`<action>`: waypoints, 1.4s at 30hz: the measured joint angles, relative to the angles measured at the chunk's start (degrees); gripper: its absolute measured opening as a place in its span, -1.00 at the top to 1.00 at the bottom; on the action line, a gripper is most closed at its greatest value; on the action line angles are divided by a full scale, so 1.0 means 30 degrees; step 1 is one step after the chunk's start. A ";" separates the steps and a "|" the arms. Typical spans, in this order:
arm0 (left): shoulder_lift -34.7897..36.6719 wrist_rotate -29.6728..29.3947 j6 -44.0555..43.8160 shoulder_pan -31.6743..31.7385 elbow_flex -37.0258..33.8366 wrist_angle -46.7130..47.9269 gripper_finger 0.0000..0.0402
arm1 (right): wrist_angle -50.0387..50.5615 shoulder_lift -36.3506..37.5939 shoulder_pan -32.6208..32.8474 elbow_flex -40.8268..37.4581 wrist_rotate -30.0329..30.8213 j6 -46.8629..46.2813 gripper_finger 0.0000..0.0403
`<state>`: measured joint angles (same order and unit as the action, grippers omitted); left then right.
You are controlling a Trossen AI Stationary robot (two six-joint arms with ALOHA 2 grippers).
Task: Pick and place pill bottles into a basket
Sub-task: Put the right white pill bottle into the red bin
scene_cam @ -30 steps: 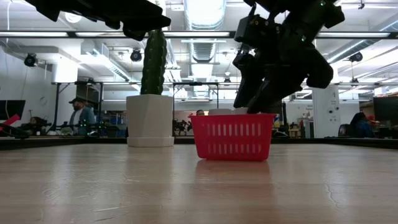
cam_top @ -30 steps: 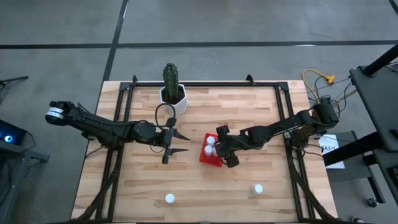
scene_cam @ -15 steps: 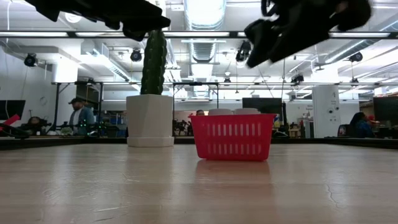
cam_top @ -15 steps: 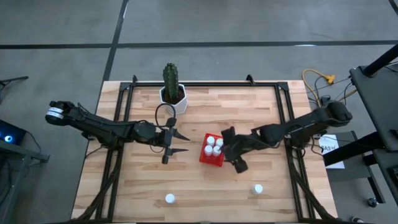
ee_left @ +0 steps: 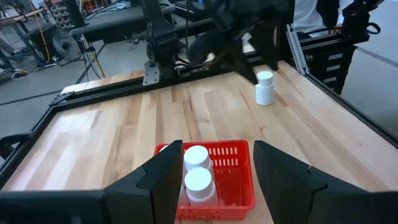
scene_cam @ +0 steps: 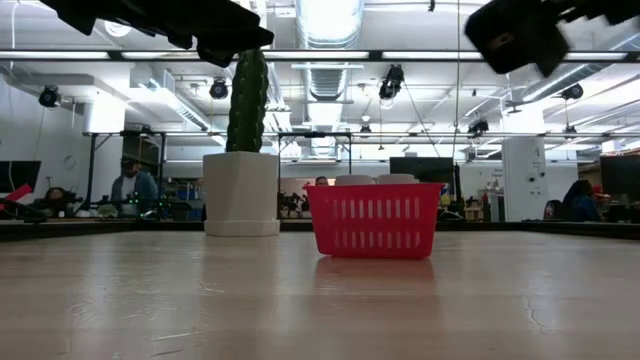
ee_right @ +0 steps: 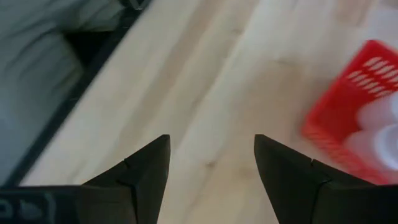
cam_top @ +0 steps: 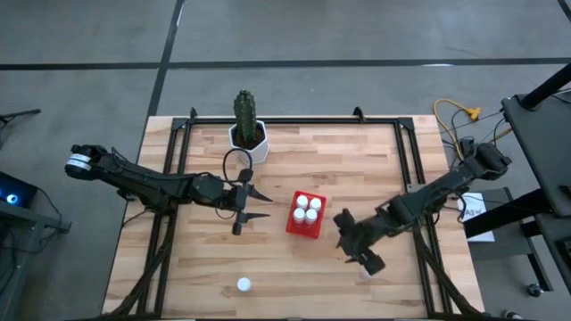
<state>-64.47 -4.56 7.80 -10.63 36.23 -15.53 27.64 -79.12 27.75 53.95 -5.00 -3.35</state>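
Note:
The red basket stands mid-table on its base, with several white pill bottles upright inside; their caps show above its rim. One pill bottle stands near the table's near edge. Another stands upright to the basket's near right, below my right gripper, which hides it in the high view. That gripper is open and empty. My left gripper hovers open just left of the basket.
A cactus in a white pot stands at the far side, left of centre. Black frame rails run along the table's sides. Bare wood lies between the basket and the near edge.
My right gripper has drawn away from above the basket toward the table's near right, rising and turning as it went, and now hangs over the loose bottle there. It has stayed open. The basket and its bottles have not moved.

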 joint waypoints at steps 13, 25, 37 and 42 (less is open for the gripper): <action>0.0000 0.0000 0.0012 0.0000 0.0000 0.0000 0.11 | 0.1446 -0.1227 0.3230 -0.0015 0.0162 -0.3772 -0.11; 0.0000 0.0007 -0.0002 0.0000 0.0000 0.0050 0.11 | 0.1892 -0.2872 0.4744 -0.0015 0.0172 -0.5410 -0.11; 0.0000 0.0012 -0.0003 -0.0015 0.0000 0.0054 0.11 | 0.3269 -0.4159 0.5268 0.0051 -0.0019 -0.6374 -0.11; 0.0000 0.0015 -0.0010 -0.0015 0.0000 0.0044 0.11 | 0.3297 -0.4212 0.5302 0.0051 -0.0015 -0.6415 -0.11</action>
<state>-64.47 -4.51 7.77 -10.68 36.23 -15.40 37.53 -91.76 43.66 54.11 -5.05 -22.59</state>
